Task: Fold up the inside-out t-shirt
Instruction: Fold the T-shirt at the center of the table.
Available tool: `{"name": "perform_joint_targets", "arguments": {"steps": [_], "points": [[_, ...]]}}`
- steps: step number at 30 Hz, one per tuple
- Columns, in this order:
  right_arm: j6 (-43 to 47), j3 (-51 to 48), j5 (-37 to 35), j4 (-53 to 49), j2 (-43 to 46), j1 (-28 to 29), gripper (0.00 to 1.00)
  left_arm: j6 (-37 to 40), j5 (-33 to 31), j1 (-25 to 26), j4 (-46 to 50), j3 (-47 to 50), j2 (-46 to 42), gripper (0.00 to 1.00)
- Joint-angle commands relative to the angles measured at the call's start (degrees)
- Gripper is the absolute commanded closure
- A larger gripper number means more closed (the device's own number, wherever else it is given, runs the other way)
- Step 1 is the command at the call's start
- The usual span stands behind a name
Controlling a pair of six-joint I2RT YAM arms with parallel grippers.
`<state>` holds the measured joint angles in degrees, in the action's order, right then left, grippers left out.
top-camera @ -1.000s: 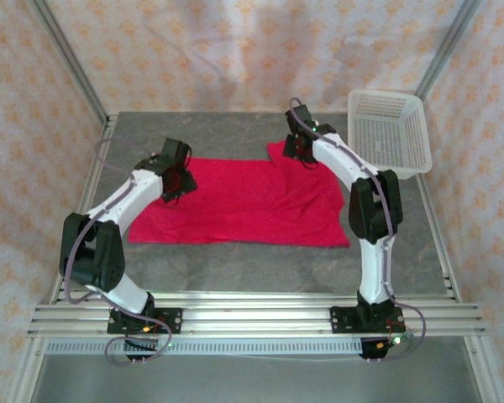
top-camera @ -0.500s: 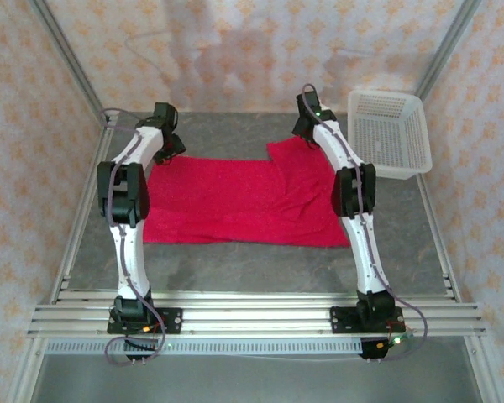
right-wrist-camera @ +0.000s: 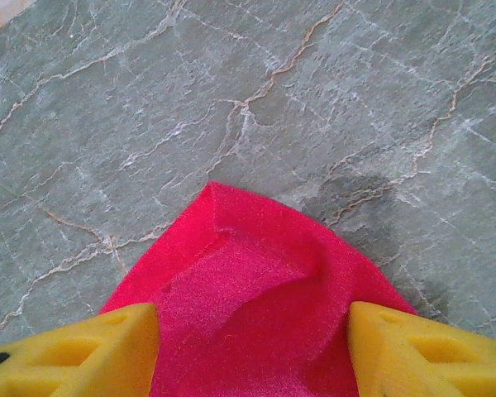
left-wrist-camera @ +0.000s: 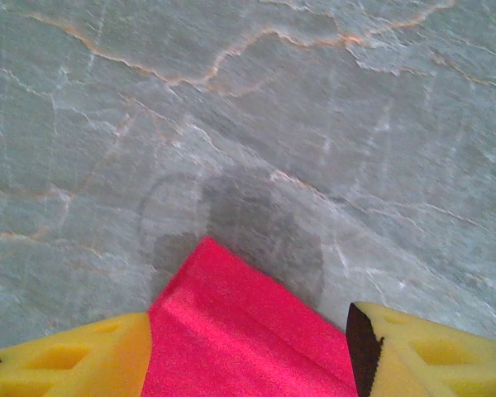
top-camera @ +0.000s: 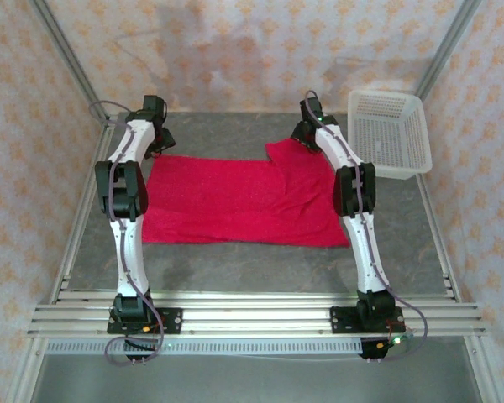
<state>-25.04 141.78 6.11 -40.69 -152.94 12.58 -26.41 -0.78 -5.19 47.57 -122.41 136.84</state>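
Red t-shirt [top-camera: 235,201] spread flat mid-desk [top-camera: 260,264].
Left pincer [left-wrist-camera: 250,339] jaws apart, straddling its far-left corner; right pincer [right-wrist-camera: 253,331] jaws apart, straddling far-right corner, near white basket [top-camera: 391,130].

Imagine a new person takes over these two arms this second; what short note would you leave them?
Left gripper: open, fingers either side of the far left corner of the red t-shirt, not pinching it.
Right gripper: open, straddling the far right corner likewise.
Things: the shirt lies spread on the grey table, rumpled near the right arm; white mesh basket at the far right.
Done: shirt laid out, both grippers lined up on far corners.
Left: probably close on both corners, then fold.
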Motion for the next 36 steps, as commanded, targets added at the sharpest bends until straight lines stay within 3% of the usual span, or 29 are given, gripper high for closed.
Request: {"name": "perform_joint_targets", "arguments": {"steps": [1, 9, 11, 16, 21, 28, 34, 36], "points": [[0.59, 1.69, 0.03, -0.92, -1.15, -0.12, 0.38, 1.64, -1.68, -0.32, 3.68, -2.03, 3.11, 0.35], [1.90, 0.01, -0.25, 1.93, 3.20, -0.12, 0.39, 0.83, 0.32, -0.53, 3.62, -3.74, 6.14, 0.37], [3.23, -0.27, -1.16, 2.90, 3.53, -0.11, 0.38, 0.75, 0.49, -0.52, 4.24, -4.46, 7.14, 0.46], [5.31, 3.36, -0.51, 3.09, -0.09, -0.15, 0.39, 0.65, 0.36, -0.52, 4.92, -4.47, 7.50, 0.81], [5.82, 3.95, -1.44, 3.41, -1.30, -0.11, 0.39, 0.47, 0.76, -0.52, 4.51, -3.31, 6.08, 0.93], [6.63, 4.72, -1.53, 5.52, -2.55, -0.10, 0.39, 0.05, 2.44, -0.43, 3.99, -1.53, 3.93, 1.00], [4.16, 5.88, 2.25, 3.74, -6.44, -0.10, 0.39, -0.83, 3.58, -0.43, 1.51, 3.90, -0.40, 1.00], [2.62, 7.05, 3.36, 2.62, -7.64, -0.53, 0.47, -0.92, 3.78, -0.42, 0.99, 4.93, -1.68, 1.00]]}}
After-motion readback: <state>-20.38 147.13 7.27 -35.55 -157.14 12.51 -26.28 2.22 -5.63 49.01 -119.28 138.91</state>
